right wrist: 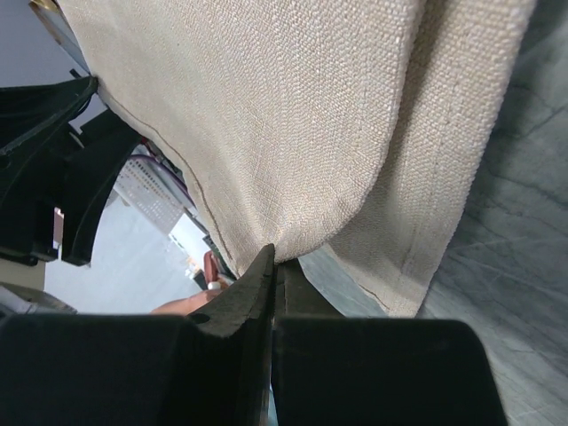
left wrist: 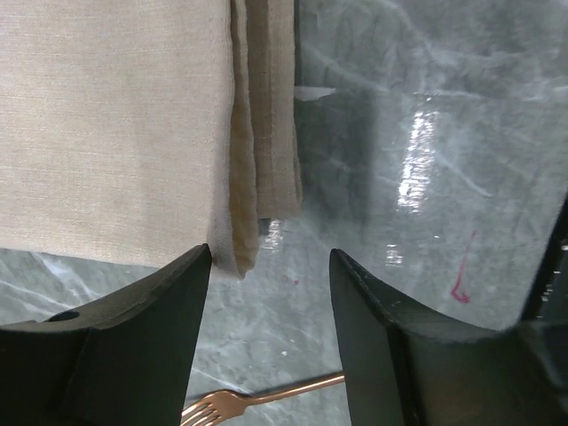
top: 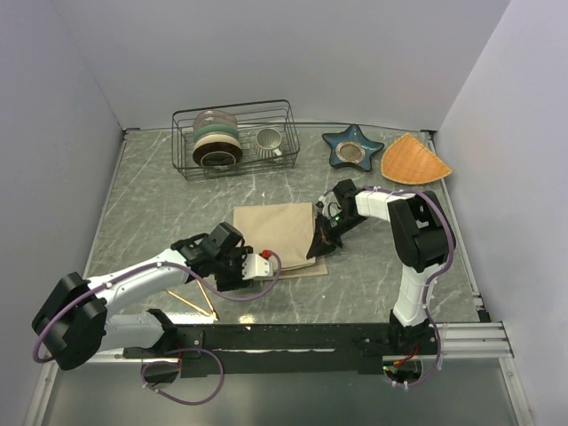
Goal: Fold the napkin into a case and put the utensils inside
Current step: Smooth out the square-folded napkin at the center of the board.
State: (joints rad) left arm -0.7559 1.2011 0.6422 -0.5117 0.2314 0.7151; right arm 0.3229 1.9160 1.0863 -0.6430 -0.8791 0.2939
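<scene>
A: Top view first. Where do we put the napkin [top: 275, 232]?

B: Mid-table, folded to a flat rectangle, and by our reckoning not yet a case. Its right edge is raised off the table [top: 177, 195], with the right gripper [top: 321, 241] at that raised edge. The left gripper [top: 264, 264] sits at the near-left corner. The utensils [top: 209, 306] lie bare on the table beside the left arm, much nearer that arm than the right one.

A: Left wrist view. Jaws?

B: Spread, with nothing gripped. The napkin [left wrist: 115, 115] lies ahead and to the left of the gap. Its stacked hems run straight away from us, and its corner ends just beside the finger on the left of the picture. We note the fork [left wrist: 266, 394] low in the view, tines pointing left, on our side of the jaws rather than ahead of them.

A: Right wrist view?

B: The right gripper [right wrist: 273, 266] is pressed together, pinching a fold of the napkin [right wrist: 266, 115]. The cloth drapes up and away from the nip.

A: What does the coming move turn on?

B: We judge that the right arm has the edge to carry across. The left arm need only advance a little along the hem line to take or pin its corner.
</scene>
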